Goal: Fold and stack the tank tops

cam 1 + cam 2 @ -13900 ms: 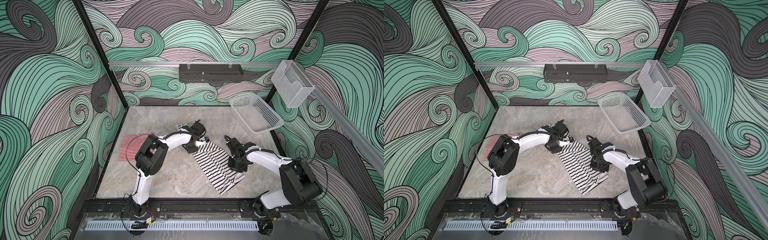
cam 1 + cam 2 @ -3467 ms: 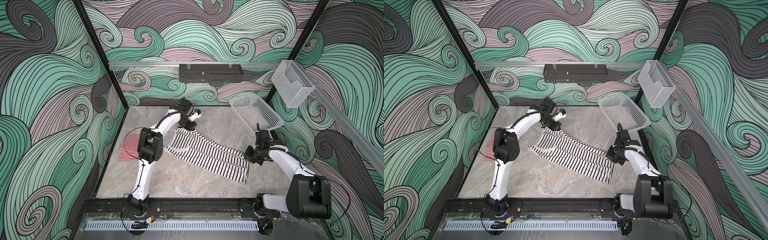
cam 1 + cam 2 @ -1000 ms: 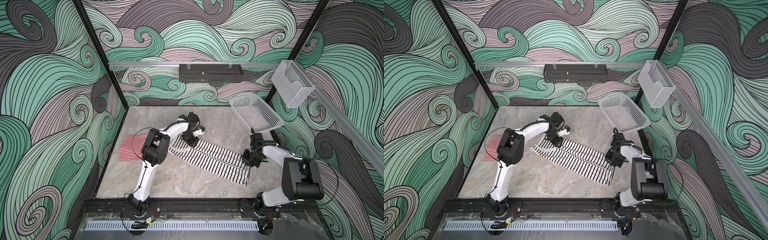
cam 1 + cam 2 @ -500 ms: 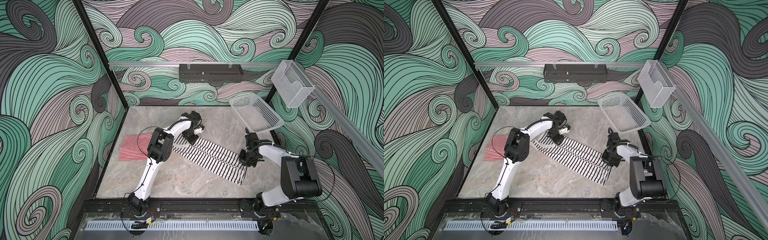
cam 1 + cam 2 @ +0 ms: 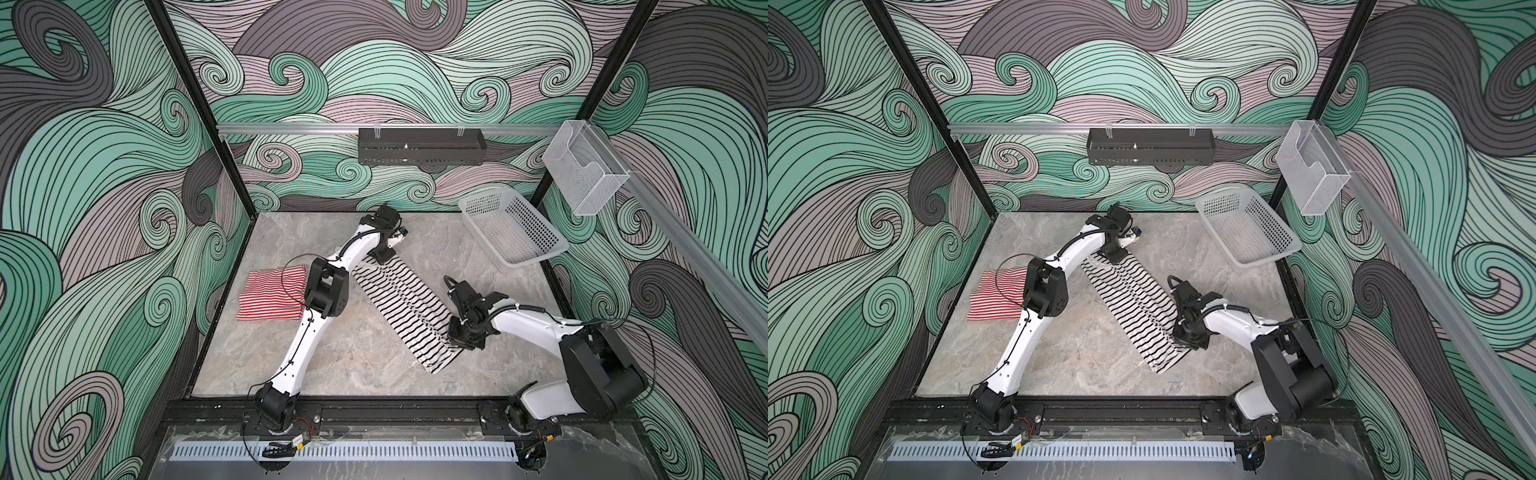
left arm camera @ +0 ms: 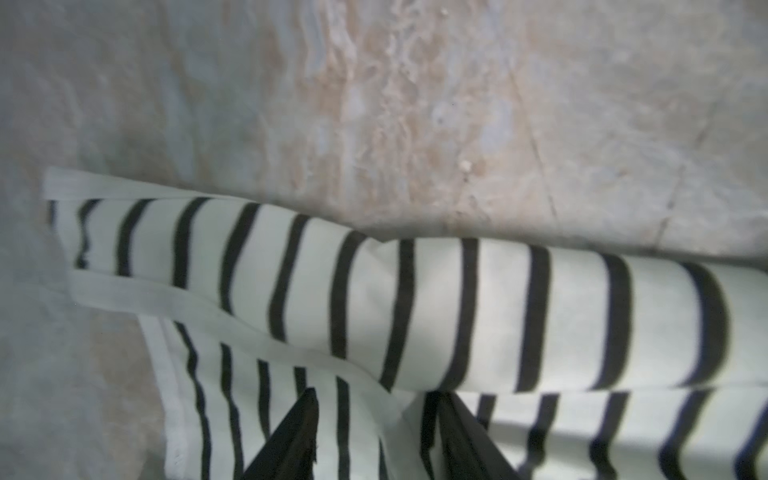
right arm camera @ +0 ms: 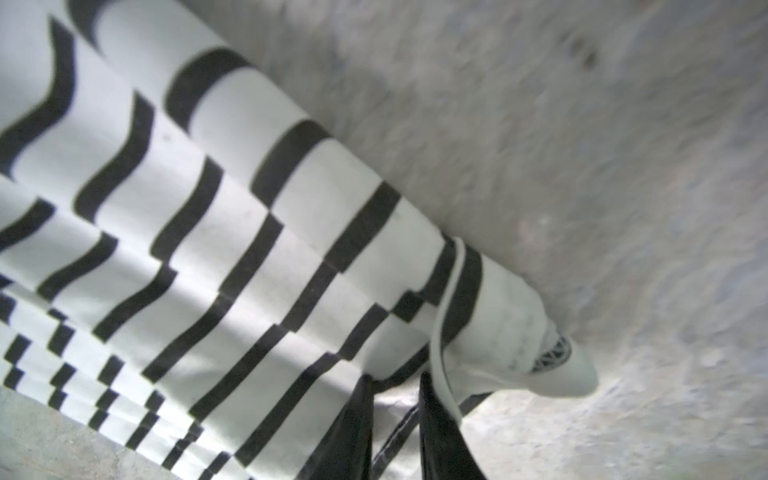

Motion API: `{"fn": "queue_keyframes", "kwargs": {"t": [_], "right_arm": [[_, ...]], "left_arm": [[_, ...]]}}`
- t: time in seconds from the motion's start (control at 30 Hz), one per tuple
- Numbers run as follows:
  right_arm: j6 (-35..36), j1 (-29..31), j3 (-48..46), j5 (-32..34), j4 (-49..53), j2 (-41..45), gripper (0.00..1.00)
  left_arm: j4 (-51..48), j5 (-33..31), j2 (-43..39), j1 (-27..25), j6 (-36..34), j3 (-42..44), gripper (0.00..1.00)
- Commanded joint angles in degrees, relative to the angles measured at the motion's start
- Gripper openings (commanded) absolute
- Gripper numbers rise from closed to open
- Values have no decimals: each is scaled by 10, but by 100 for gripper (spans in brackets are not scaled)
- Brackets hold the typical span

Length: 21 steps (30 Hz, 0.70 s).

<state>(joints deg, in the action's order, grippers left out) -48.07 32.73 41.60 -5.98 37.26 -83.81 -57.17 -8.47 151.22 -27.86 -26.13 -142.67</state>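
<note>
The black-and-white striped tank top [image 5: 405, 305] [image 5: 1136, 305] lies folded into a long narrow strip, running diagonally across the table in both top views. My left gripper [image 5: 383, 257] [image 6: 376, 392] is at its far end, jaws apart over the white-edged cloth [image 6: 415, 299]. My right gripper [image 5: 462, 337] [image 7: 395, 376] is at the strip's near right edge, shut on a fold of the same tank top [image 7: 232, 232]. The red-and-white striped tank top [image 5: 270, 300] [image 5: 992, 302] lies folded flat at the left, partly behind the left arm.
A white perforated basket [image 5: 540, 249] [image 5: 1273, 245] stands at the back right corner. A clear bin [image 5: 584, 174] hangs on the right rail and a black tray [image 5: 419, 146] on the back wall. Bare marble table [image 5: 353, 353] shows in front of the strip.
The right gripper has moved left and toward the front, swinging the strip's near end with it into a steeper diagonal. The left jaws have widened at the far end.
</note>
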Motion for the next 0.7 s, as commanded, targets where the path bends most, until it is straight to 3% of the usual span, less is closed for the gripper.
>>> {"fn": "queue_keyframes", "kwargs": {"t": [0.0,0.23,0.53,0.67], "right_arm": [[-69,51,1,4,15,-15,23],[-39,62,85,35,57,27,31],[51,-15,157,23,60,-40,33],[88,-39,176,13,51,-83,31]], "left_arm": [[36,-38,-28,6,-22,10,52],[38,-55,-158,4,11,109,53],[56,5,-298,-1,43,346,54],[37,60,-313,-4,53,411,42]]}}
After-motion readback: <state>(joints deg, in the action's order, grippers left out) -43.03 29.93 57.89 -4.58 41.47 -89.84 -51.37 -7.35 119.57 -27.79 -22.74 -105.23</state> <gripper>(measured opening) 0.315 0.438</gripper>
